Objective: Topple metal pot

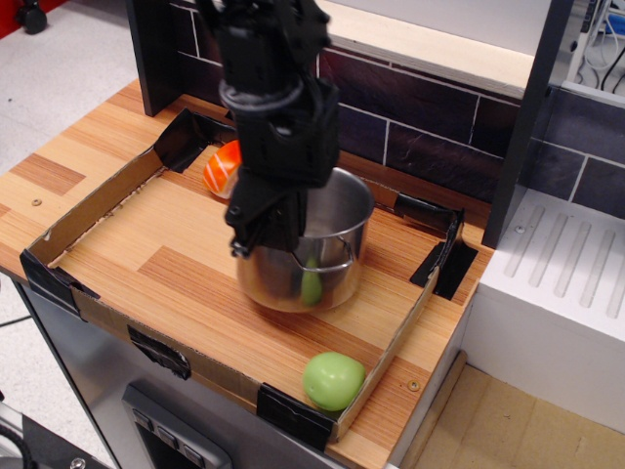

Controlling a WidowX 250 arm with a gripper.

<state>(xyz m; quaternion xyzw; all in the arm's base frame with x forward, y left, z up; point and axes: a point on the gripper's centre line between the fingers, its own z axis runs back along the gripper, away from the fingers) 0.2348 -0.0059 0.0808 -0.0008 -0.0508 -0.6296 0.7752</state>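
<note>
The metal pot (339,277) is a shiny steel cylinder with a thin loop handle facing front, standing in the middle of the cardboard-walled tray (93,205). It looks upright or only slightly tilted. My black gripper (257,239) comes down from above onto the pot's left rim, with its fingers straddling the rim and closed on it. The arm hides the pot's left and back parts. The green ball (333,380) lies in the tray's front right corner, apart from the pot. The orange-white toy (220,168) lies at the back left, partly hidden behind the arm.
A dark tiled back wall (420,107) stands behind the tray. A white ribbed unit (557,274) sits to the right of the wooden counter (59,161). A black post (522,117) rises at the back right. The tray's low cardboard walls ring the pot on all sides.
</note>
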